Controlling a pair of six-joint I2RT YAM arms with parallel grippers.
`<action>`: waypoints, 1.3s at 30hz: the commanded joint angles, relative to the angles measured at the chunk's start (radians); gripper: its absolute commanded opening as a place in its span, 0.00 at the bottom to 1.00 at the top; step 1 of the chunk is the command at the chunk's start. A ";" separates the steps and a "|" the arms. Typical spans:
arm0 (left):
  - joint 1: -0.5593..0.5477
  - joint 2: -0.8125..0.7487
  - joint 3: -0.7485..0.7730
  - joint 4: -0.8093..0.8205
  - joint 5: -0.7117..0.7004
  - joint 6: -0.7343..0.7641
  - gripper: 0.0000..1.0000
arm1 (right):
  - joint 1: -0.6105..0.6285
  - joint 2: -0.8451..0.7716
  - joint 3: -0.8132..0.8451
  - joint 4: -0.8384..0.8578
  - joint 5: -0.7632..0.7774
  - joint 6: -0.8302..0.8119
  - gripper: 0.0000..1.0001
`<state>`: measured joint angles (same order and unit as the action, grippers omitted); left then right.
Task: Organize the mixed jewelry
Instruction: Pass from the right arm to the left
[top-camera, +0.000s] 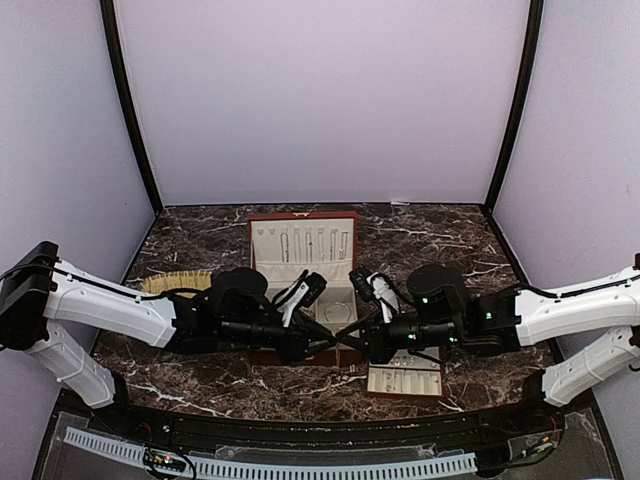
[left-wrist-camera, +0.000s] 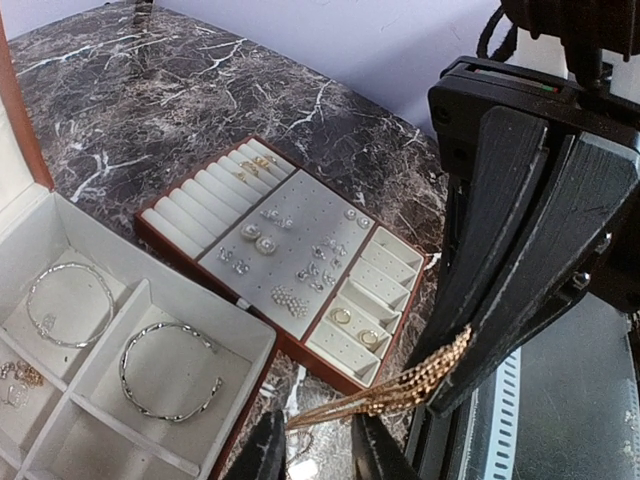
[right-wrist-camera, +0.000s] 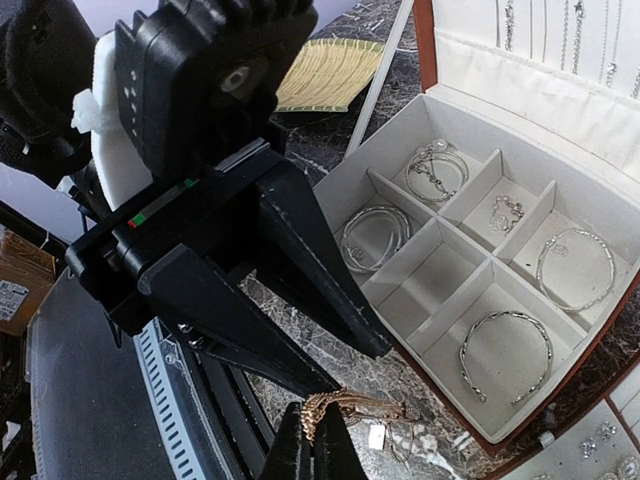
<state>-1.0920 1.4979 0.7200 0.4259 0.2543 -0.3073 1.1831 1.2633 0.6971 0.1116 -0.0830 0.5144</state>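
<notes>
A thin gold chain (left-wrist-camera: 400, 385) with a small white tag hangs well above the marble in front of the red-brown box (top-camera: 262, 232). My right gripper (right-wrist-camera: 318, 445) is shut on one end of it (right-wrist-camera: 328, 408). My left gripper (left-wrist-camera: 320, 450) is open, and the chain's other end passes between its fingers. The two grippers meet tip to tip at the box's front (top-camera: 335, 342). Silvery bangles (left-wrist-camera: 165, 326) lie in the box's cream compartments, and they also show in the right wrist view (right-wrist-camera: 505, 314). Tiny rings and studs sit on the cream slotted tray (left-wrist-camera: 186, 212).
The box lid stands open at the back with chains hanging in it. The slotted tray (top-camera: 405, 380) lies on the marble to the right of the box's front. A woven straw-coloured mat (top-camera: 175, 283) lies at the left. One box compartment (right-wrist-camera: 432, 290) is bare.
</notes>
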 joint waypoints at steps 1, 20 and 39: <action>0.002 0.004 0.009 0.038 0.016 0.009 0.23 | -0.001 -0.033 -0.002 0.040 -0.010 0.011 0.00; 0.003 0.044 0.015 0.111 0.075 0.019 0.29 | 0.000 -0.052 -0.017 0.056 -0.004 0.024 0.00; 0.003 -0.012 -0.049 0.182 0.083 0.020 0.00 | -0.010 -0.070 -0.030 -0.012 0.106 0.062 0.00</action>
<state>-1.0920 1.5455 0.7082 0.5793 0.3317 -0.2924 1.1828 1.2095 0.6712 0.1146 -0.0452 0.5529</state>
